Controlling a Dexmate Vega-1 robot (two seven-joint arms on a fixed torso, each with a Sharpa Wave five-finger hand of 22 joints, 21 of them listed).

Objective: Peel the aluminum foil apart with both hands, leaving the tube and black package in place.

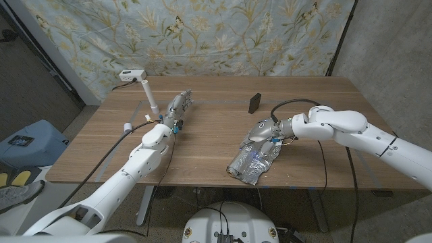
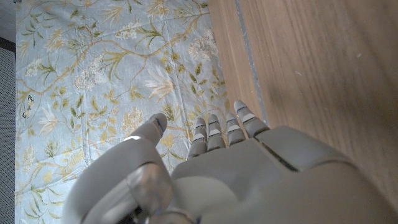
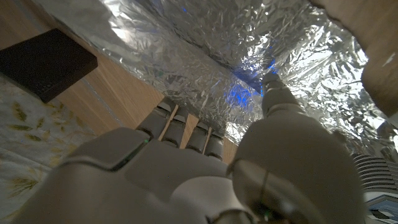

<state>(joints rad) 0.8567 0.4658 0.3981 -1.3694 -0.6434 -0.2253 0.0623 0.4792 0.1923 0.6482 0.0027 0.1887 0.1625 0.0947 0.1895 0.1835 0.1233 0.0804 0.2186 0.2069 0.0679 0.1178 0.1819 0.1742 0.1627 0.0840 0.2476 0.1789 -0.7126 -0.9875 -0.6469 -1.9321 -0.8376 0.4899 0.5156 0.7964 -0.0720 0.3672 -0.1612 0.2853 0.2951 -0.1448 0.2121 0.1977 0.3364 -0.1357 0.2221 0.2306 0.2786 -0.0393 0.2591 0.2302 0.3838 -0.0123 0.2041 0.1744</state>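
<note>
Head view shows my right robot hand point(image 1: 264, 132) pressing fingers onto the foil point(image 1: 253, 160) just beneath it, grip unclear, while my left robot hand point(image 1: 179, 108) stands fingers apart on the bench point(image 1: 209, 145).

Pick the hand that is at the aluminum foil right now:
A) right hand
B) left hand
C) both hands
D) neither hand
A: the right hand is on the crumpled aluminum foil near the table's front edge, while the left hand is off across the table, apart from it.
</note>
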